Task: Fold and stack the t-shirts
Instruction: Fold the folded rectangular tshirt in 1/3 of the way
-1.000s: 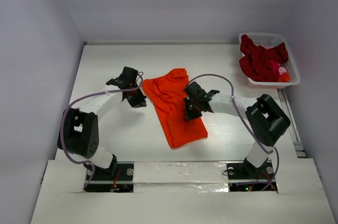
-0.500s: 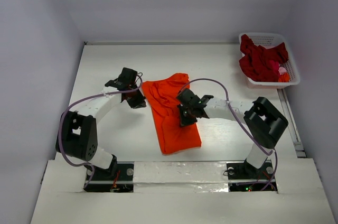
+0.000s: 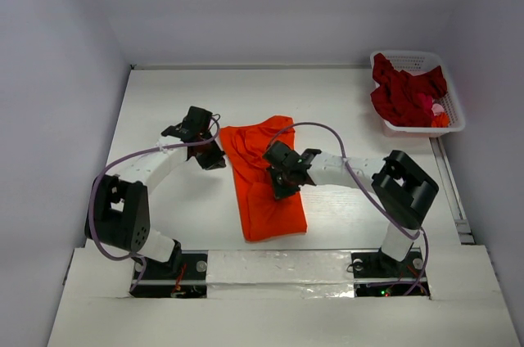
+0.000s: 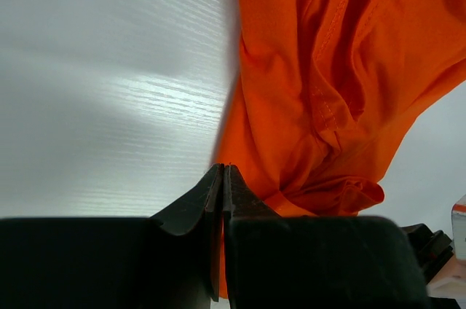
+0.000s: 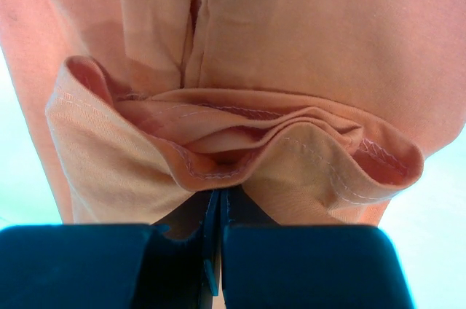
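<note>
The orange t-shirt (image 3: 266, 191) lies mid-table (image 3: 164, 101), a narrow folded strip running from 12 to 6 o'clock. The left hand (image 3: 211, 156) is shut on nothing, hovering at the shirt's 10 o'clock side. The right hand (image 3: 278, 183), over the shirt's middle, is clenched on a bunched, stitched hem. The dark red t-shirts (image 3: 405, 93) are heaped in the basket (image 3: 409, 58) at the table's 2 o'clock corner.

Left arm (image 3: 151, 165) bent inward, left fingers (image 4: 193, 205) pressed together; right arm (image 3: 348, 169) stretched leftward, right fingers (image 5: 186, 214) pressed together.
</note>
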Tool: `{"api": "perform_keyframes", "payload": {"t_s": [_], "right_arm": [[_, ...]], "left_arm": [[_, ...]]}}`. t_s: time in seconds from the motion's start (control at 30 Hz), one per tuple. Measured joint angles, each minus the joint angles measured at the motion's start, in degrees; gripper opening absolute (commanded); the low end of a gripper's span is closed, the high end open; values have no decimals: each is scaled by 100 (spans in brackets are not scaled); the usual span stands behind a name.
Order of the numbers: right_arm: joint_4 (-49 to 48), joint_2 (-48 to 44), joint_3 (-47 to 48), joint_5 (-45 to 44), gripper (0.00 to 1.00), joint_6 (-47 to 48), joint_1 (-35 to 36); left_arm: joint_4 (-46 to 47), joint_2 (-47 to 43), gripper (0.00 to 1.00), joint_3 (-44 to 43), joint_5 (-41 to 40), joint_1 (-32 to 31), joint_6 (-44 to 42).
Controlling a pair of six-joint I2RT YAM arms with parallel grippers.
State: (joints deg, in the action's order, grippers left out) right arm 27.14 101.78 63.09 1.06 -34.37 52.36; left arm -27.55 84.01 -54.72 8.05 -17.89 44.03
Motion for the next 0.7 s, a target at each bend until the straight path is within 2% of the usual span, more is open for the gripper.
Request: {"api": "perform_keyframes", "payload": {"t_s": [0.7], "right_arm": [[463,83,413,-299,0,308,280]], "left_arm": [[9,-31,0,76,-44,0,20]]}}
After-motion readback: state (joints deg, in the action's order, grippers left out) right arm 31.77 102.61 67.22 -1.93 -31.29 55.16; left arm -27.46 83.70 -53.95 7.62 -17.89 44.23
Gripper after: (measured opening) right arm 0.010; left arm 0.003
